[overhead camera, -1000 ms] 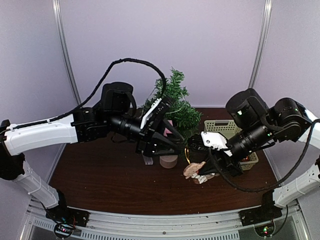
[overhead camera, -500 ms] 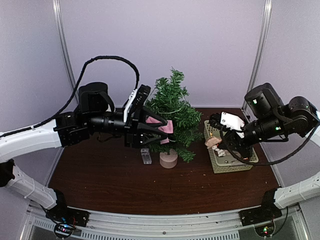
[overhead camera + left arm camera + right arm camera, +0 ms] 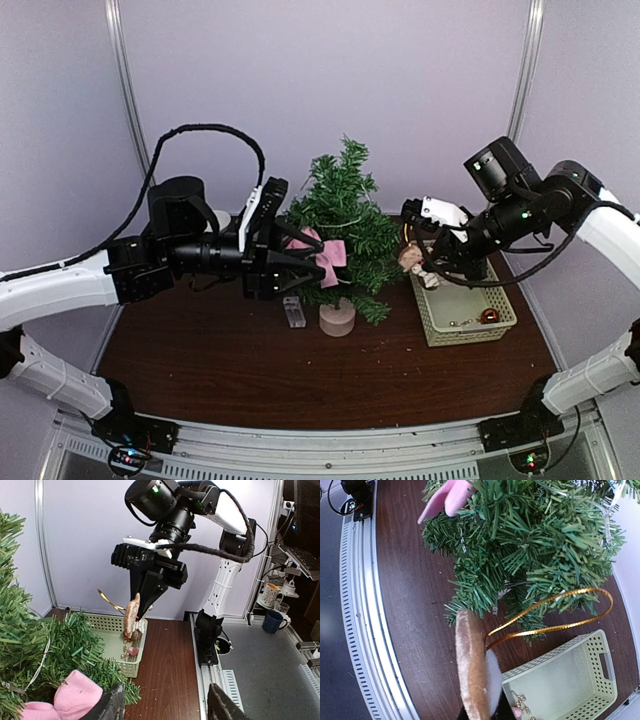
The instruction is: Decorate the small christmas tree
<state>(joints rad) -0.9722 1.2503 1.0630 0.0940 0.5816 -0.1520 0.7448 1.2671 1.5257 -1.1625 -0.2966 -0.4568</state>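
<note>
On the table (image 3: 200, 370), the left pincer (image 3: 314, 266) is reaching in level from the left with its fingers (image 3: 114, 706) spread wide, gripping nothing. The tree (image 3: 345, 210) is standing upright just to the left of its line of reach, with branches close to the fingertips and its base (image 3: 337, 320) sitting just below the pincer. A pink bow (image 3: 326, 252) is resting in the branches just beside one finger; the wrist view is not showing whether the two are touching. A small clear piece (image 3: 292, 313) is lying beside the base, under that pincer. On the tree's far side, the right pincer (image 3: 424, 250) is clamping a tan ornament (image 3: 408, 262), whose gold loop (image 3: 555, 614) is arching toward the branches, near but apart. Beneath and beyond this pincer, a pale green basket (image 3: 470, 336) is holding small trinkets (image 3: 487, 316).
</note>
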